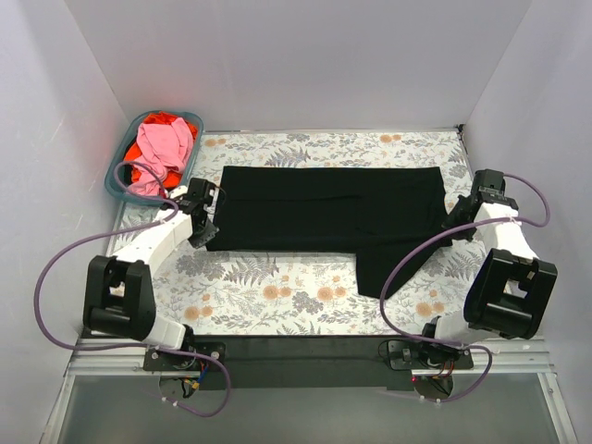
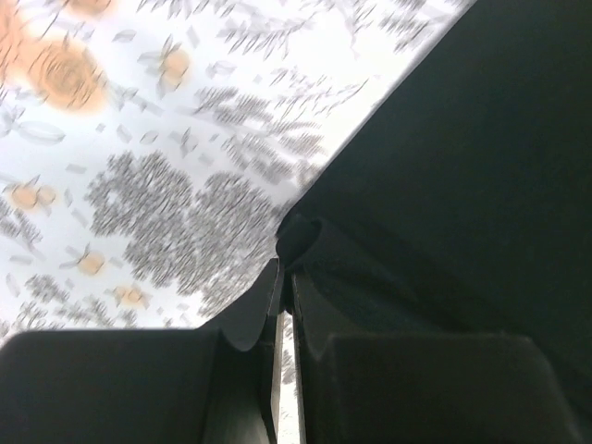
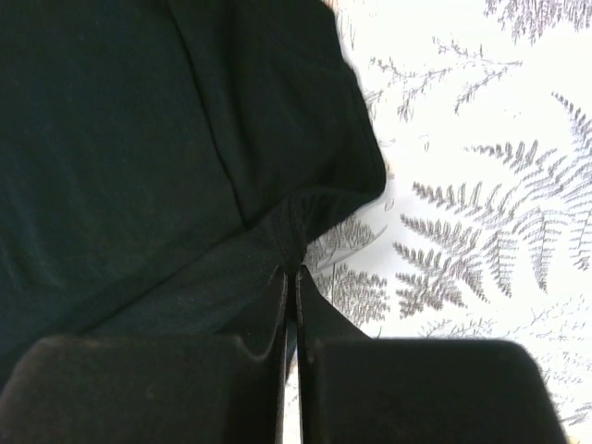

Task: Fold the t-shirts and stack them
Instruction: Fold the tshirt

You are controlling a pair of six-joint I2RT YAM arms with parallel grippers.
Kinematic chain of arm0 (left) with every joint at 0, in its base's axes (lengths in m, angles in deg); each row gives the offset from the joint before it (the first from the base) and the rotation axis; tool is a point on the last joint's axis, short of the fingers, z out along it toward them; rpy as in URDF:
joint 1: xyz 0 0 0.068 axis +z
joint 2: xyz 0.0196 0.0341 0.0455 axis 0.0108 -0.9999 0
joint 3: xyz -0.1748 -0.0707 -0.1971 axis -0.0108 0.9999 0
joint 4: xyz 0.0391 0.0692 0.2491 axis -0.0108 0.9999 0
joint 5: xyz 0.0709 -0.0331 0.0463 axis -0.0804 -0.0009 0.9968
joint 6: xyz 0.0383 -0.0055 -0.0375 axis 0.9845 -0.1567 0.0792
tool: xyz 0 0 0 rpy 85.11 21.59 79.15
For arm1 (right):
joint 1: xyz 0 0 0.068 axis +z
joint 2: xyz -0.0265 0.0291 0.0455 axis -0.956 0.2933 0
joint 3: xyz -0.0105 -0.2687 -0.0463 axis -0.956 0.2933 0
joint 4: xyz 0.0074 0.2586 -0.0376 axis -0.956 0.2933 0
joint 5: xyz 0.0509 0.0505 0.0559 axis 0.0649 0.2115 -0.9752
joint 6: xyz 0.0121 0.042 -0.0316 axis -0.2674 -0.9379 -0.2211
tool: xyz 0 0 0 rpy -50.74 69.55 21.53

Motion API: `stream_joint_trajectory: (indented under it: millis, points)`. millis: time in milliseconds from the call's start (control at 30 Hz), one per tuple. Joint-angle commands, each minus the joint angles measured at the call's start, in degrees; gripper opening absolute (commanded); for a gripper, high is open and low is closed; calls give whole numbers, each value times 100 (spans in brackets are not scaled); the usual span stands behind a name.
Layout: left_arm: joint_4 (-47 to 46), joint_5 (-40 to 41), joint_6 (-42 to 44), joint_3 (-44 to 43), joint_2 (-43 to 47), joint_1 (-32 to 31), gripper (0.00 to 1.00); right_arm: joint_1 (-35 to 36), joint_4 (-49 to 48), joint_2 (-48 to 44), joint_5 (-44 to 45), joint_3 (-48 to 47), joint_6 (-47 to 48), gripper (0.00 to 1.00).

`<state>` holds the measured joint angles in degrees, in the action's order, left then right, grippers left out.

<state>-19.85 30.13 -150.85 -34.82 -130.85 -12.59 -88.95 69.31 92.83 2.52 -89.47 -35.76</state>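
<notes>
A large black t-shirt (image 1: 324, 208) lies as a long band across the flowered table, with one flap (image 1: 384, 273) reaching toward the near edge. My left gripper (image 1: 207, 229) is at the band's left end. In the left wrist view it (image 2: 285, 273) is shut on a pinch of the black cloth (image 2: 462, 166). My right gripper (image 1: 455, 220) is at the right end, and it (image 3: 294, 273) is likewise shut on a bunched edge of the black cloth (image 3: 120, 139). A pink t-shirt (image 1: 165, 143) and an orange-red one (image 1: 159, 118) sit crumpled in the basket.
The teal basket (image 1: 121, 164) stands at the back left corner, close to the left arm. White walls enclose the table on three sides. Floral tablecloth (image 1: 277, 296) shows bare between the shirt and the arm bases.
</notes>
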Motion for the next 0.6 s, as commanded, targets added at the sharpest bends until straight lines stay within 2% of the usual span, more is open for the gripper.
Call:
stream_joint_trajectory:
  millis: [0,267,567]
  points:
    - [-130,183,190,-529,-340,124,0,-7,-88,276,412,-483,197,1]
    - [-95,227,225,-1592,-1474,133,0,-7,-132,910,579,-800,179,1]
    - [-226,464,216,-1893,-1958,151,0,-7,-264,1148,448,-985,197,1]
